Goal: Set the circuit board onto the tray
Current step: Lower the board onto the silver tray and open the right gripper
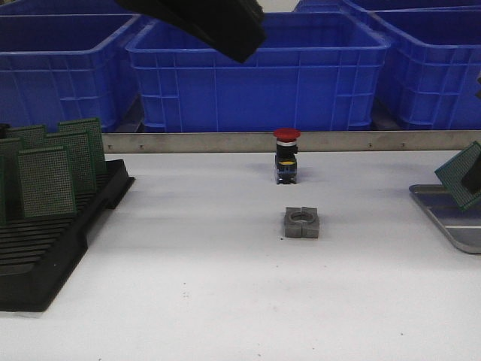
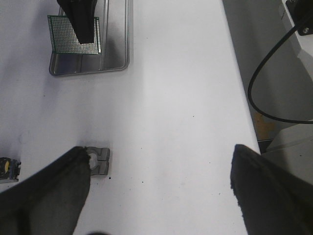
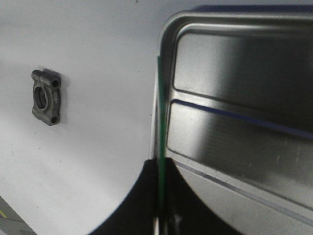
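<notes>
My right gripper (image 1: 473, 179) is shut on a green perforated circuit board (image 1: 458, 174) and holds it tilted over the left end of the silver-grey tray (image 1: 440, 216) at the table's right edge. In the right wrist view the board (image 3: 160, 117) shows edge-on between the shut fingers (image 3: 146, 200), along the tray's rim (image 3: 168, 58). The left wrist view shows the board (image 2: 66, 35) and the right gripper (image 2: 82, 22) over the tray (image 2: 115, 49) from afar. My left gripper (image 2: 159, 191) is open and empty, high above the table's middle.
A black slotted rack (image 1: 52, 256) with several upright green boards (image 1: 46, 180) stands at the left. A red-capped push button (image 1: 286, 156) and a grey metal block (image 1: 302, 222) sit mid-table. Blue bins (image 1: 255, 75) line the back. A black cable (image 2: 264, 73) hangs off the table's edge.
</notes>
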Robot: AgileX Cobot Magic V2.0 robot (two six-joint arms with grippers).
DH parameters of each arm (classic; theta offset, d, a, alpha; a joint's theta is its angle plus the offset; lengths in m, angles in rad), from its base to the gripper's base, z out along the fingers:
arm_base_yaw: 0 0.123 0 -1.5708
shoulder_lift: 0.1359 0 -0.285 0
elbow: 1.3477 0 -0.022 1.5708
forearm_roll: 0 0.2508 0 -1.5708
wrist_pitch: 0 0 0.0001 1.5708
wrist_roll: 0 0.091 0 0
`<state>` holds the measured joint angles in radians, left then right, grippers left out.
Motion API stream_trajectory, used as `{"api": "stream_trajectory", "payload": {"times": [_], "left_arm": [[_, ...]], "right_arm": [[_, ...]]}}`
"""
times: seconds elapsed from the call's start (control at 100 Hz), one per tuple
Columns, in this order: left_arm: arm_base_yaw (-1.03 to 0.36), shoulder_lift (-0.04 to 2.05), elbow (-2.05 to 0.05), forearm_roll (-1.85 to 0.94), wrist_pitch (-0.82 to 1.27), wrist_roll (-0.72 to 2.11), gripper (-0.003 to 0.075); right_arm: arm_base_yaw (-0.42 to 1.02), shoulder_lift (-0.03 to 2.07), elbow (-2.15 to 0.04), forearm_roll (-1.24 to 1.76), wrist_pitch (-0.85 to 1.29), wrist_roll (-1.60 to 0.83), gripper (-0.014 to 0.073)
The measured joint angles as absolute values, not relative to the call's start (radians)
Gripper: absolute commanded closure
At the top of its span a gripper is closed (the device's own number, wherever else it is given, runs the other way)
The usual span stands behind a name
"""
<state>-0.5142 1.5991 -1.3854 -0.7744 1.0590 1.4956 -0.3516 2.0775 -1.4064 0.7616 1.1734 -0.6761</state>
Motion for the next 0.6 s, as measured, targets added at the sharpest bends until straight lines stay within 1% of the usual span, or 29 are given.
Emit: {"api": "stream_trajectory", "payload": {"times": [0.46, 0.53, 0.6], "left_arm": [[-0.514, 1.599, -1.385, -0.774, 1.059, 1.496, 0.0164], [-0.514, 1.599, -1.385, -0.774, 1.059, 1.496, 0.0164], [-0.514, 1.599, -1.385, -0.774, 1.059, 1.496, 0.0164]], "right_arm": [[-0.352, 2.13, -1.418, 0.752, 1.178, -0.656, 0.0657], [-0.352, 2.13, -1.42, 0.747, 1.178, -0.647, 0.0631], [-0.352, 2.13, -1.42, 0.737, 1.178, -0.636, 0.0569]]}}
